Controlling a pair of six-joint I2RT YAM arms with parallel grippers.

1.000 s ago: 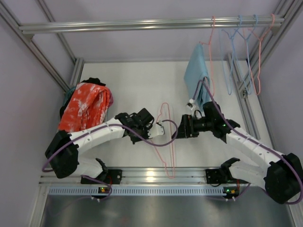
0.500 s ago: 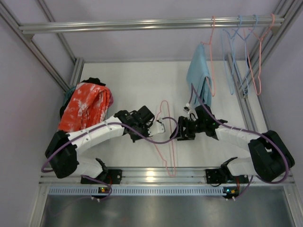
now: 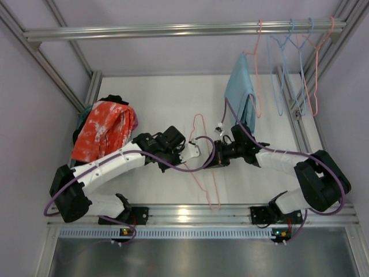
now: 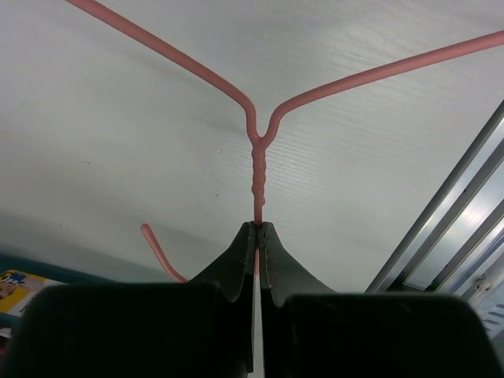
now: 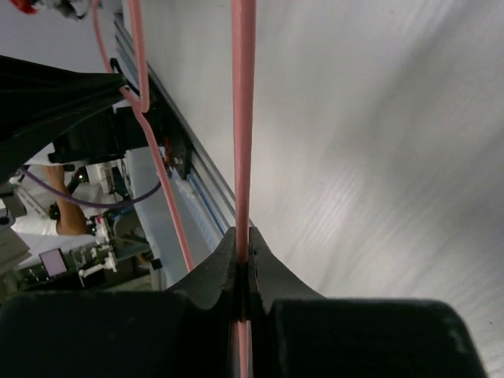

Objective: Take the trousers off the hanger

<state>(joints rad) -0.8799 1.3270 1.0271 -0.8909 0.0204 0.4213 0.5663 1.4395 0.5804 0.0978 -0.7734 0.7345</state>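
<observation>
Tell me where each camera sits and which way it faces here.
Top external: fixed above and behind the bases, facing down at the white table; left arm and right arm show whole.
Left wrist: on the left arm, facing along the left gripper, shut on the neck of the pink hanger; only its fingers show.
Right wrist: on the right arm, facing along the right gripper, shut on a hanger wire; its fingers show.
Shared: all three see that hanger.

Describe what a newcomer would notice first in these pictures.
A bare pink hanger over mid-table is pinched by both: the left gripper on its neck, the right gripper on one wire. Orange-red trousers lie heaped at the left edge; a blue cloth hangs from the rail, back right.
</observation>
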